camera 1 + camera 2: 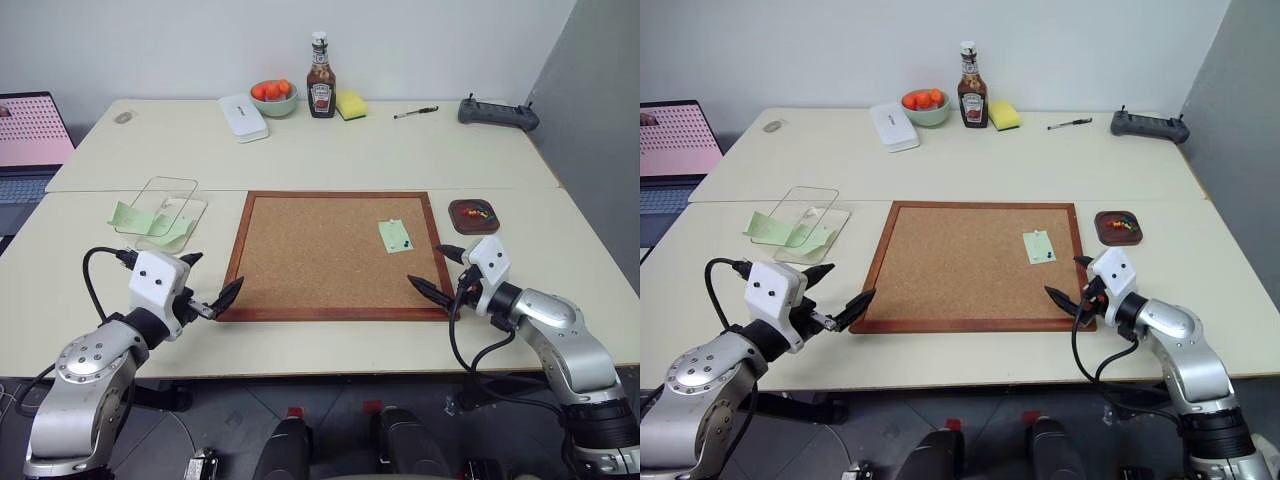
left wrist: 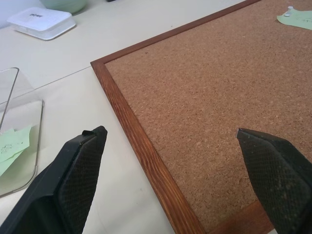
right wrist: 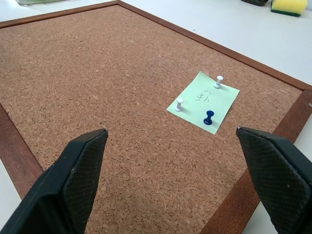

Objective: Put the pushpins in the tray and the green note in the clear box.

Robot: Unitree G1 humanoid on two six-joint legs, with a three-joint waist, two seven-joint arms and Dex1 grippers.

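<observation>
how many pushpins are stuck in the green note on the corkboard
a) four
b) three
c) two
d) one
b: in the right wrist view the green note on the corkboard carries two white pushpins and one dark blue pin.
</observation>
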